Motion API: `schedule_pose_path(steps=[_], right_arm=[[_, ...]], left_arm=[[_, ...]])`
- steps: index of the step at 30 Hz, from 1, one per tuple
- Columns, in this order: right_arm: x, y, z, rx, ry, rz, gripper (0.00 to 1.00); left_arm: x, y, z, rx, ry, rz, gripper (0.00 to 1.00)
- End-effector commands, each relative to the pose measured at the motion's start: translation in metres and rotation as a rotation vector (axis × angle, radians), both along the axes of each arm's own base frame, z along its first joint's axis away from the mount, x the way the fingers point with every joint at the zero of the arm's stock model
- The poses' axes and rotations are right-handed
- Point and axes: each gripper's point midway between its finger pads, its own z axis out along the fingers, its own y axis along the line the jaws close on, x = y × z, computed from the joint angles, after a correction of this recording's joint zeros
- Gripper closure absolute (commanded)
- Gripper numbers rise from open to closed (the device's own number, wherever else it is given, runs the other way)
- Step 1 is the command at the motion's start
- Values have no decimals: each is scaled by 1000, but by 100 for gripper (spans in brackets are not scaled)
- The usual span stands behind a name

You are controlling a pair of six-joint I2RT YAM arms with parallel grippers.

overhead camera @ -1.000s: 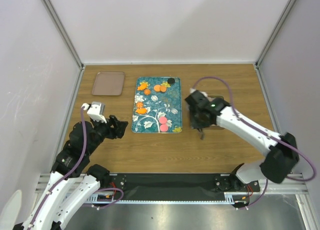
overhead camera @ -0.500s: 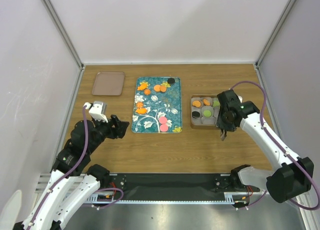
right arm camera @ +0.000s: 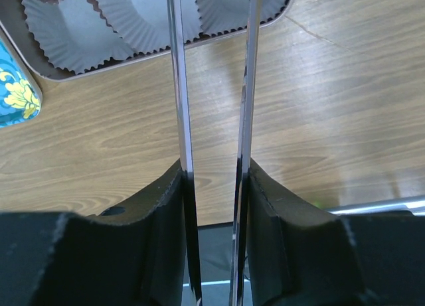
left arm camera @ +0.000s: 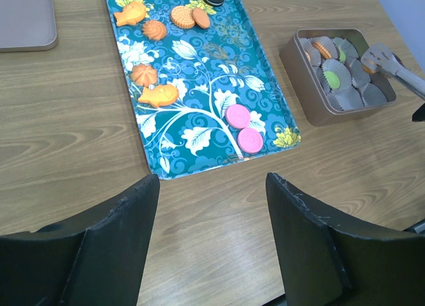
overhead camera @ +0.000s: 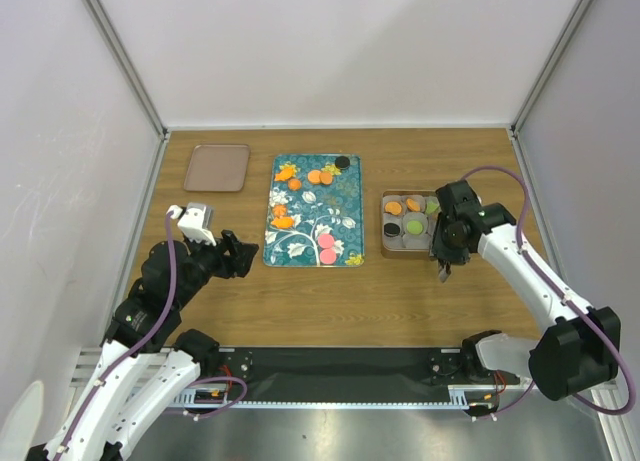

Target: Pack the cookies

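Cookies lie on the teal floral tray (overhead camera: 340,206): orange ones (overhead camera: 320,176), a black one (overhead camera: 342,162) and two pink ones (overhead camera: 326,248). The left wrist view shows the pink pair (left arm camera: 238,115) and orange rounds (left arm camera: 182,16). A metal tin (overhead camera: 384,243) with paper cups holds orange, black and green cookies (overhead camera: 414,228). My right gripper (overhead camera: 445,243) is shut on metal tongs (right arm camera: 178,87) at the tin's right edge; the tong blades are apart and their tips (left arm camera: 377,54) are over the tin. My left gripper (left arm camera: 212,180) is open and empty over bare table, near the tray's front left corner.
A brown empty tray (overhead camera: 217,167) sits at the back left. Grey paper cups (right arm camera: 126,17) fill the tin's near corner. White walls and a metal frame enclose the wooden table (overhead camera: 330,301).
My right arm has swung with the tongs from the tin's left side to its right side. The left arm has not moved.
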Motion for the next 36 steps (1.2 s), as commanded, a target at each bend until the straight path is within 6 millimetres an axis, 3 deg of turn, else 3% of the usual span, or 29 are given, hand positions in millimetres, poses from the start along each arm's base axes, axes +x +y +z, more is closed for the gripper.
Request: schedule_pose_path(steps=[1, 22, 25, 28, 32, 36], right_arm=[[5, 3, -2, 16, -19, 20, 63], [5, 4, -5, 14, -22, 28, 52], [7, 7, 1, 27, -35, 37, 53], [15, 13, 23, 37, -93, 58, 53], [33, 41, 57, 43, -173, 136, 53], [48, 94, 73, 26, -217, 279, 52]], left_arm=[[2, -5, 8, -14, -30, -20, 29], [1, -5, 10, -18, -34, -21, 28], [1, -5, 11, -19, -37, -21, 29], [1, -4, 10, -17, -35, -18, 29], [1, -4, 10, -17, -35, -13, 28], [2, -2, 9, -14, -31, -2, 28]])
